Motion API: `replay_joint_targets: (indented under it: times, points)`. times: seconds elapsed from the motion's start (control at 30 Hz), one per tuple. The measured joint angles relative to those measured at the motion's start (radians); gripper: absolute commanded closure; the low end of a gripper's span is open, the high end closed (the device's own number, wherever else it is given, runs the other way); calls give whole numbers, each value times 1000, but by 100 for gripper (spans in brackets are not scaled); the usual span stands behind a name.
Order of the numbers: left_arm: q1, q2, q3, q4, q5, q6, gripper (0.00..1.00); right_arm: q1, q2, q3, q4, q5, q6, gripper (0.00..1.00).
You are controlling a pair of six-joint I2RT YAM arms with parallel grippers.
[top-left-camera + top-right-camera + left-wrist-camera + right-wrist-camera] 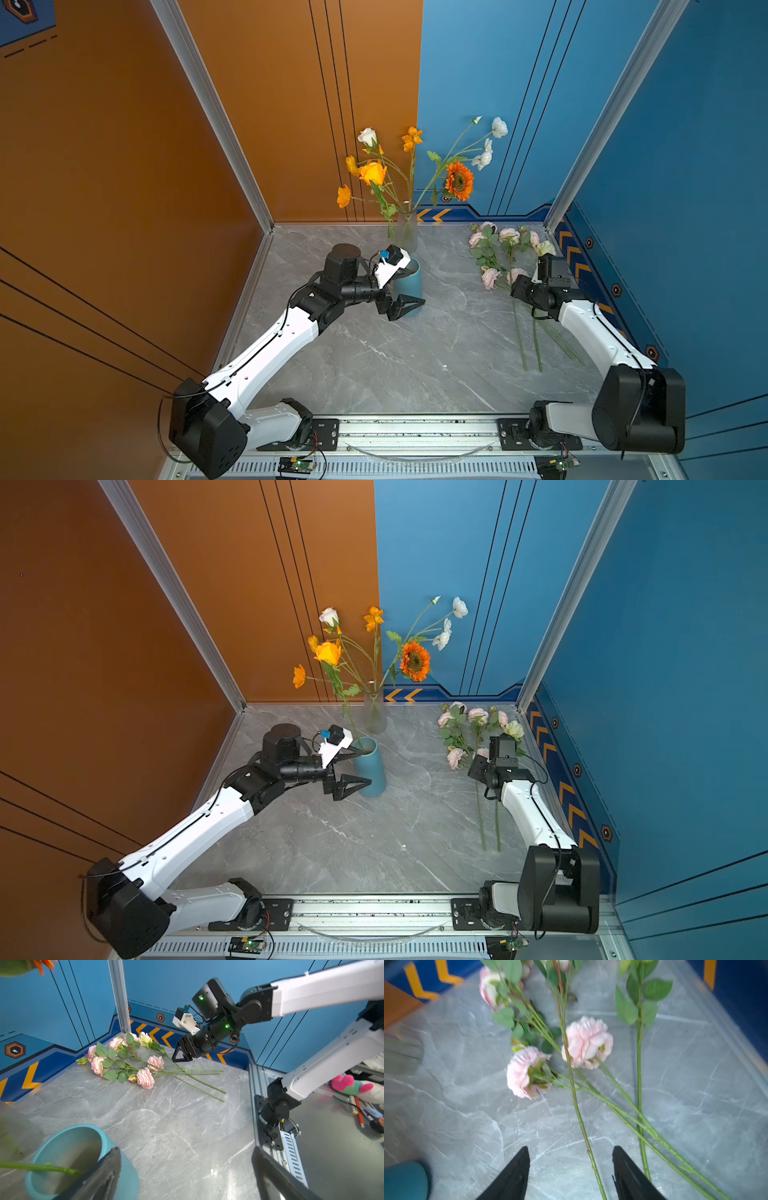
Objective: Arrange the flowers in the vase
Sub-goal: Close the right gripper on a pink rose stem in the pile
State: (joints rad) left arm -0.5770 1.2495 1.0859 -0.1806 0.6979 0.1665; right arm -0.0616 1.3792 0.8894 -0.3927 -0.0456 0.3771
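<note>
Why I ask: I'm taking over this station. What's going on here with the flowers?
A flower-arranging job is midway. The glass vase at the back holds orange and white flowers and a sunflower; an orange rose stands in the blue vase. The left tool is open beside that vase's rim, holding nothing. The right tool hangs open over the pink flowers lying on the table, one stem between its fingers, not yet gripped.
</note>
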Motion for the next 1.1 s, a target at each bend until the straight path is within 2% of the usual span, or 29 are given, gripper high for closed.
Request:
replay_joint_targets:
  times: [0.2,0.4,0.53,0.8,1.1]
  points:
    - [-56,4,8,-95,-86,79,2,-3,138,8,-18,-11,-33,47]
    - [-57,4,8,-120,-108,104,2,-4,237,59,-8,-8,-66,63]
    - [-58,4,8,-127,-112,108,2,-4,290,95,4,-12,-74,68]
    - [-57,3,8,-129,-112,119,2,-2,321,124,11,-12,-75,77]
    - [-57,3,8,-132,-115,126,2,23,350,125,11,-11,-106,93]
